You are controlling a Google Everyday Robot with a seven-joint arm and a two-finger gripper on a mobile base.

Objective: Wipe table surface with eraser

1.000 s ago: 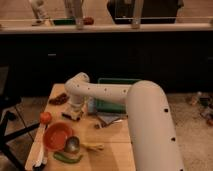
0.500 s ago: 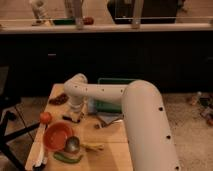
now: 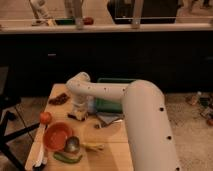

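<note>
Camera view: I see the eraser (image 3: pixel 78 116) on the table surface (image 3: pixel 107 155), left of centre.
Gripper (image 3: pixel 80 111): right over the eraser, pointing down; I cannot tell its grip state.
Right of it: grey folded piece (image 3: pixel 109 119), green tray (image 3: pixel 112 96) behind.
Front-left: orange bowl (image 3: pixel 57 135), red ball (image 3: pixel 45 117).

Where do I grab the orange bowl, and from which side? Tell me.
Probably the far rim of the orange bowl, from above: it sits upright and open, the metal spoon crowds its right side, the tomato its far left. The gripper is down at the eraser, just beyond that rim.
</note>
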